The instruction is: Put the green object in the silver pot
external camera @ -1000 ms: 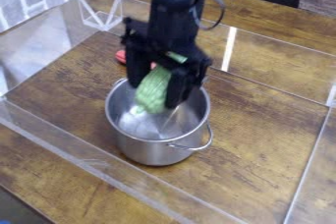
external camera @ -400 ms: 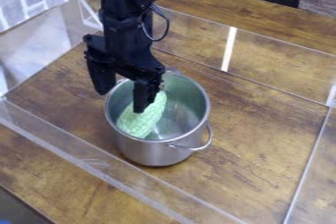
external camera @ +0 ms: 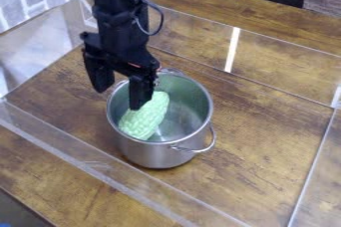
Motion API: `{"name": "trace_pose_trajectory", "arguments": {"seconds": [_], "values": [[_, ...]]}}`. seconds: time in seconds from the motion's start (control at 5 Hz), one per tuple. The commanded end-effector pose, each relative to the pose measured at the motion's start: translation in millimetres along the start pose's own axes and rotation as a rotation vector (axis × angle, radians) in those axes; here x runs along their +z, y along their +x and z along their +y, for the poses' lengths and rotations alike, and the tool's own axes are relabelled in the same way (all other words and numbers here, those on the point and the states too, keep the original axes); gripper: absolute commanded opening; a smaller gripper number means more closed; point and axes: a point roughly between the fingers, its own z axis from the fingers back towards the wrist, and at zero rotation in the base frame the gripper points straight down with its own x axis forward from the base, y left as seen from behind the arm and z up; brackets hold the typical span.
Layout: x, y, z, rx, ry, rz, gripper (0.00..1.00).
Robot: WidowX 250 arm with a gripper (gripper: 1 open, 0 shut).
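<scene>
The silver pot (external camera: 170,143) stands on the wooden table near the middle of the camera view, shiny, with a loop handle at its front right. Inside it lies the green object (external camera: 144,116), a light green bumpy oval leaning against the pot's left inner wall. My gripper (external camera: 119,84) hangs over the pot's left rim, jaws open and holding nothing. One dark finger (external camera: 139,94) reaches down just above the green object's upper end; the other finger sits outside the rim to the left.
A clear acrylic wall (external camera: 80,151) runs along the table's front left edge, and another clear panel (external camera: 234,47) stands behind the pot. Bare wooden tabletop (external camera: 273,121) lies to the right of the pot.
The gripper let go of the green object, which dropped into the pot. The arm has shifted left and slightly up, with its jaws about as open as before.
</scene>
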Motion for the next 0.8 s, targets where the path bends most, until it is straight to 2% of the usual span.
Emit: {"name": "trace_pose_trajectory", "arguments": {"seconds": [0.0,0.2,0.4,0.6], "values": [[33.7,13.8,1,0.048,0.005,-0.100,1.00],[52.1,24.2,-4,0.084,-0.002,-0.136,1.00],[63.5,33.3,-20,0.041,-0.023,-0.173,1.00],[59.6,34.7,-26,0.006,-0.032,-0.182,1.00]]}}
